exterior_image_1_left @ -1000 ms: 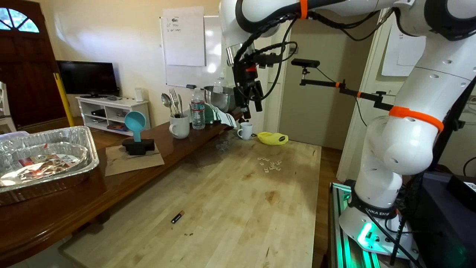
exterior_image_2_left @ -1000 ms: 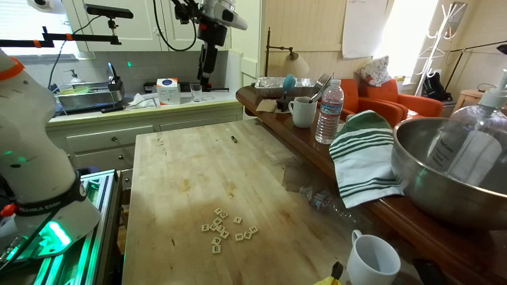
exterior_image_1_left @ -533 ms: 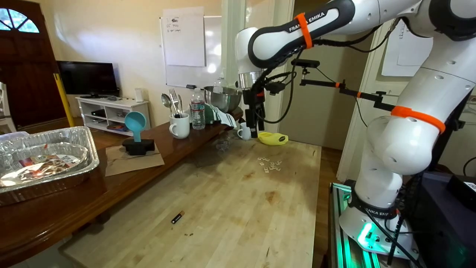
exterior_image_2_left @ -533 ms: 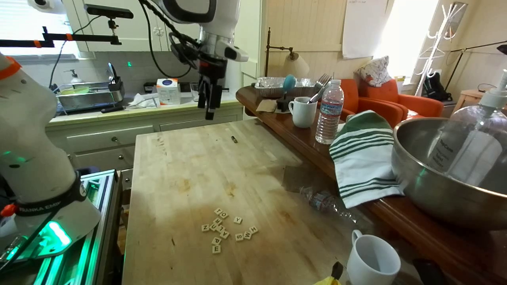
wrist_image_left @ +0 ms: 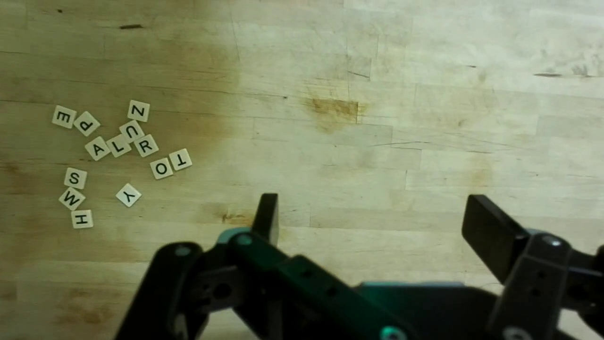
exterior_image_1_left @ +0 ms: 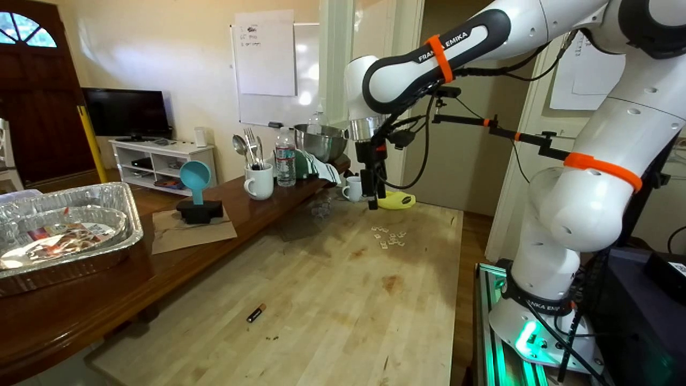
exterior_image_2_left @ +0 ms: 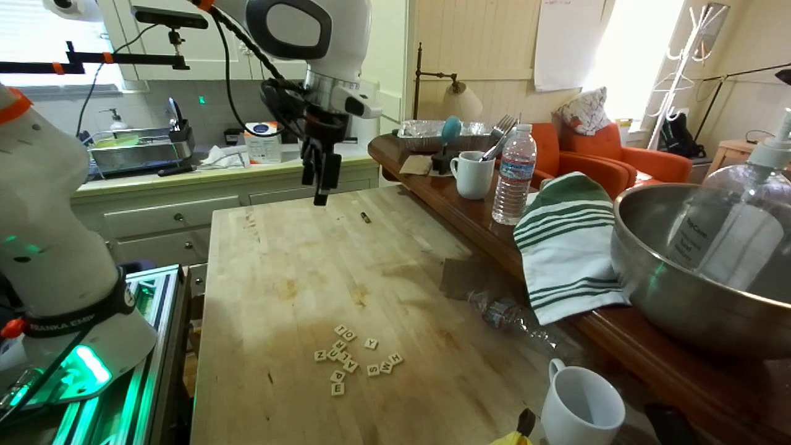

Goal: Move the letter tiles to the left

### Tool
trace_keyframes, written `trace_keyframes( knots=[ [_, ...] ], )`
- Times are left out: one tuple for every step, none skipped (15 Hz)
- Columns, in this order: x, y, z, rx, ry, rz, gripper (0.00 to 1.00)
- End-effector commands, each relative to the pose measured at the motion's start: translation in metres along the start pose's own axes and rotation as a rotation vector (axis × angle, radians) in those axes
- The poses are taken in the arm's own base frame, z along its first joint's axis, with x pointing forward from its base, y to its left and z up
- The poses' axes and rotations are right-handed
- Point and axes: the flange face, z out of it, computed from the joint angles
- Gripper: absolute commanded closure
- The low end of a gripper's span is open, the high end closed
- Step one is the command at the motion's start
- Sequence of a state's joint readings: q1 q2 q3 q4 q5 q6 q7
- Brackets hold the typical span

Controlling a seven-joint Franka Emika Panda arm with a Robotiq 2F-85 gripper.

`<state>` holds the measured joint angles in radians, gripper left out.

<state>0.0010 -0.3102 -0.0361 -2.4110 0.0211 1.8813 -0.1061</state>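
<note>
The end effector (wrist_image_left: 375,219) hangs over the pale worktop (exterior_image_2_left: 296,259), fingers pointing down and spread really wide apart, with bare wood showing through the gap in the wrist view. The letter tiles (wrist_image_left: 118,145) all lie flat, letters up, well apart from it. They're kinda scattered toward the end of the worktop with the white mug (exterior_image_2_left: 575,414), a bit closer to the robot-side edge than to the long edge by the dark brown worktop (exterior_image_1_left: 80,311). I count thirteen: E right up against P, A, L, U and R in a clump with N just beside it, O next to T, S, W and H in a short line, and Y on its own between those last two bunches. There's a yellow thing (exterior_image_1_left: 397,201) near the mug, can't tell what it is. A battery (exterior_image_1_left: 256,312) lies way down toward the opposite end edge. Over on the brown one there's an upright water bottle (exterior_image_2_left: 515,176), a mug of cutlery (exterior_image_2_left: 473,178) and a steel bowl (exterior_image_2_left: 692,309), plus a striped towel (exterior_image_2_left: 565,247) draped over the edge.
</note>
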Motion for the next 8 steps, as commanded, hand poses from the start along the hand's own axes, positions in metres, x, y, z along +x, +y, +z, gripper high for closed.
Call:
trace_keyframes(
  knots=[
    [0.001, 0.004, 0.015, -0.04, 0.038, -0.037, 0.0],
    [0.003, 0.011, 0.025, -0.041, 0.046, -0.041, 0.0],
    [0.003, 0.017, 0.033, -0.043, 0.07, -0.062, 0.0],
    [0.001, 0.024, 0.043, -0.041, 0.084, -0.082, 0.0],
    [-0.001, 0.031, 0.052, -0.043, 0.1, -0.097, 0.0],
    [-0.003, 0.04, 0.063, -0.032, 0.106, -0.111, 0.0],
    [-0.006, 0.049, 0.074, -0.028, 0.103, -0.122, 0.0],
    [-0.01, 0.059, 0.085, -0.015, 0.097, -0.135, 0.0]
  ],
)
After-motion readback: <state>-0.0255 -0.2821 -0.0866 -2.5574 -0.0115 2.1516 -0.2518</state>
